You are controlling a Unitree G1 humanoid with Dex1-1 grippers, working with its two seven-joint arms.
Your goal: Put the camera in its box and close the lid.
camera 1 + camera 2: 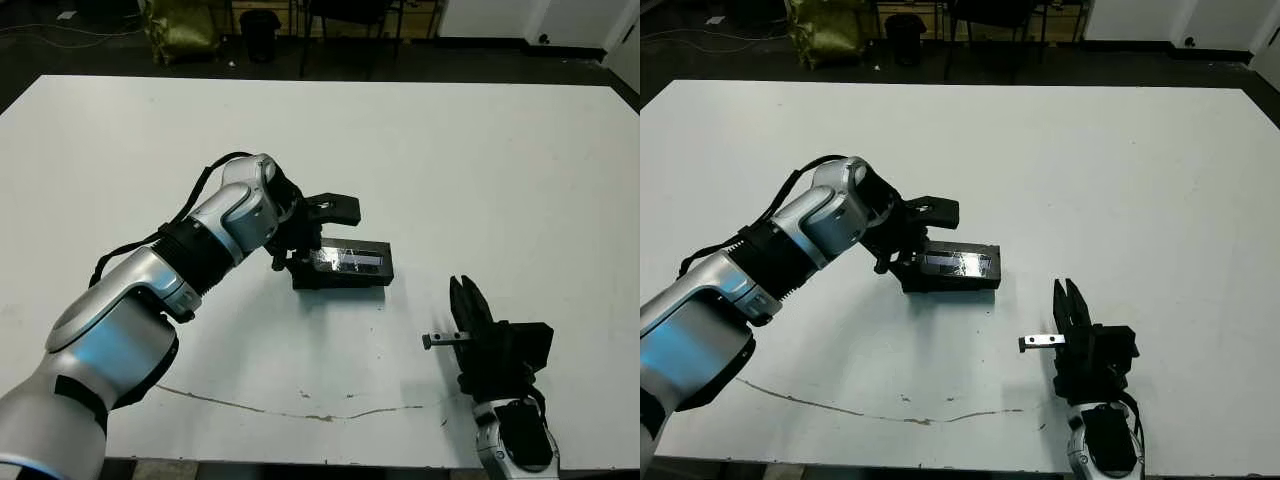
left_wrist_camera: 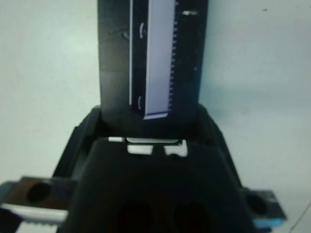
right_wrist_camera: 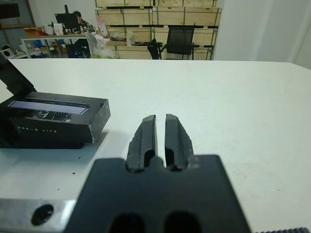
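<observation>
The black box [image 1: 340,277] lies near the table's middle with the lid [image 1: 352,261] flat on top, its pale strip facing up. In the right wrist view the box [image 3: 53,128] shows off to one side of the fingers. The camera is hidden. My left gripper [image 1: 318,238] is at the box's left end with its fingers spread wide, one on each side; the far finger [image 1: 335,208] shows a small gap to the box. In the left wrist view the lid [image 2: 158,58] runs away between the fingers. My right gripper [image 1: 463,292] is shut and holds nothing, low over the table right of the box.
A thin dark line [image 1: 300,410] runs across the table near its front edge. Beyond the far edge stand chairs, a yellow-green bag [image 1: 180,28] and a dark bin [image 1: 260,30]. Bare white table [image 1: 480,160] stretches behind and right of the box.
</observation>
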